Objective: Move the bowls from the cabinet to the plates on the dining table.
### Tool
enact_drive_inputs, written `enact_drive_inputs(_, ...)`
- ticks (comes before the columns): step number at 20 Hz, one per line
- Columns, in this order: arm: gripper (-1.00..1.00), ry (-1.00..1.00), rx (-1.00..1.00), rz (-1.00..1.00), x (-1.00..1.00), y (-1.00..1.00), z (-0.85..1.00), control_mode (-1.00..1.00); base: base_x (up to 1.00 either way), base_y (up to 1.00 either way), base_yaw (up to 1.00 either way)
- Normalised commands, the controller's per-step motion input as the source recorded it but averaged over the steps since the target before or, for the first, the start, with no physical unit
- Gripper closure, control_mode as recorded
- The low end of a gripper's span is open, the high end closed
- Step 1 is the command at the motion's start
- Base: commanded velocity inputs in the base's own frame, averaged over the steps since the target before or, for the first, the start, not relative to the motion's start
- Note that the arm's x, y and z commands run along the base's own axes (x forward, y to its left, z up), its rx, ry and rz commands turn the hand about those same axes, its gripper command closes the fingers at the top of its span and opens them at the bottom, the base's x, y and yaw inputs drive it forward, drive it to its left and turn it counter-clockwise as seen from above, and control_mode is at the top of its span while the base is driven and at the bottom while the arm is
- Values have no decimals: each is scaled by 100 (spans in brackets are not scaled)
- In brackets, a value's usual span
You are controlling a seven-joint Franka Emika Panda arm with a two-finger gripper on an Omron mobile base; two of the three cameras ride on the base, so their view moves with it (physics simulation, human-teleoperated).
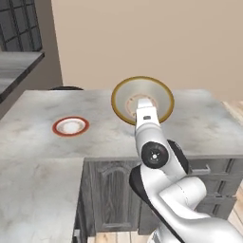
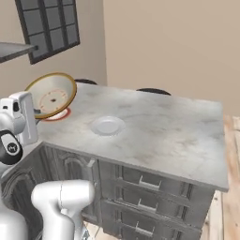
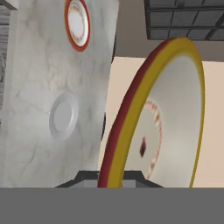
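Observation:
A tan bowl (image 1: pixel 142 97) with a golden-brown rim hangs tilted on its edge above the dining table (image 1: pixel 38 109), with my gripper (image 1: pixel 142 105) shut on its rim. In the right base view the bowl (image 2: pixel 51 95) is over the table's (image 2: pixel 164 126) left end, partly covering the red-rimmed plate (image 2: pixel 62 114). The plain pale plate (image 2: pixel 108 125) lies to its right. In the hand view the bowl (image 3: pixel 166 118) stands close in the gripper (image 3: pixel 109 177), with the red-rimmed plate (image 3: pixel 77 24) and the plain plate (image 3: pixel 64 116) on the table (image 3: pixel 39 65) below. The red-rimmed plate (image 1: pixel 70 126) lies left of the bowl. The cabinet is out of view.
Dark round chair tops (image 2: pixel 152 90) show at the table's far edge. A dark-framed window (image 2: pixel 47 28) hangs on the left wall, with a grey shelf (image 1: pixel 14 66) beneath it. The table's base has drawers (image 2: pixel 150 183). A nearer marble surface (image 1: pixel 33 199) lies at the lower left.

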Motion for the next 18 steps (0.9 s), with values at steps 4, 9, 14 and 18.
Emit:
enact_drive_inputs(4, 100, 0, 0, 0, 0, 0, 0, 100, 31, 48, -26)
enact_drive_inputs(9, 100, 0, 0, 0, 0, 0, 0, 100, 30, 46, -23)
enact_drive_inputs(14, 100, 0, 0, 0, 0, 0, 0, 100, 42, 28, -22)
enact_drive_inputs(18, 100, 0, 0, 0, 0, 0, 0, 100, 45, 22, -23)
